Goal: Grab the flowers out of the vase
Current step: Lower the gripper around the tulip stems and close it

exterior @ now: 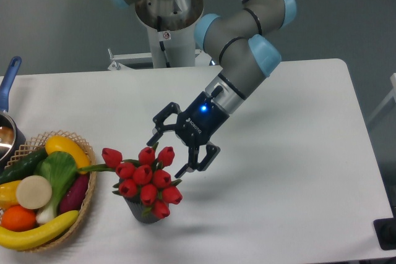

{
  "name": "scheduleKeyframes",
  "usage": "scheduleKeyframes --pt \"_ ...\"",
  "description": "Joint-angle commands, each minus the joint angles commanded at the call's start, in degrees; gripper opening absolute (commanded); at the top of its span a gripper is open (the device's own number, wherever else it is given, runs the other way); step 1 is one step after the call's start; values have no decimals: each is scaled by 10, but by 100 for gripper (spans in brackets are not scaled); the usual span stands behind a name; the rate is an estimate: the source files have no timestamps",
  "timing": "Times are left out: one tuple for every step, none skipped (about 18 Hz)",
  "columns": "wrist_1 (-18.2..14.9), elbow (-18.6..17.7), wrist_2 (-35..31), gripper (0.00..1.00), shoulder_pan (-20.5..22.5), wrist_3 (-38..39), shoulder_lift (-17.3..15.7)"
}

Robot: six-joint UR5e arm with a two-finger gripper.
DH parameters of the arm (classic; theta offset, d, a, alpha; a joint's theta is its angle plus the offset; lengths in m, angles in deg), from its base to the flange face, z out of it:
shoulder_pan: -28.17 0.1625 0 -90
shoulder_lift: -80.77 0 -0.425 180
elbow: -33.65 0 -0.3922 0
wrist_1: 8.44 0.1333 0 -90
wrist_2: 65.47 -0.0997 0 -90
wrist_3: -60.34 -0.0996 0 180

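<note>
Gripper point(168, 154) spread wide, right at the top of the flowers point(143, 178).

The red tulips stand in the dark vase point(142, 212) on the white table point(291, 171), topmost buds between the fingers. A wicker basket point(86, 199) of vegetables sits just left, one stem reaching toward it.

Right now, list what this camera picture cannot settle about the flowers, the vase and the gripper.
- Vase: mostly hidden by the flowers; only a dark lower part shows, mouth unseen.
- Stems: covered by the buds, so how they sit in the vase is unknown.
- Gripper: jaws spread beside the top buds; contact cannot be judged from this single view.
- Pot: cut off by the left edge.
</note>
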Motion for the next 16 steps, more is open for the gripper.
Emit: scheduleKeyframes --pt "0 3 2 100 -4 1 1" --pt "0 4 4 100 -4 1 2" --pt "0 4 4 100 -4 1 2" --pt "1 4 4 100 -5 1 4" --pt "0 8 4 100 -7 0 7" --pt "1 11 4 100 -11 0 9" --pt "1 12 4 100 -13 0 13" --pt "1 16 4 100 -15 0 14" --pt "2 16 4 100 -15 0 16" --pt "3 16 4 100 -16 0 16" --pt "4 17 4 100 -17 -1 18" --pt "4 17 4 100 -18 -1 19" --pt "4 17 4 100 -18 -1 21" --pt "4 18 4 100 -18 -1 25" --pt "4 20 4 100 -18 -1 26" --pt "4 22 4 100 -19 -1 27"
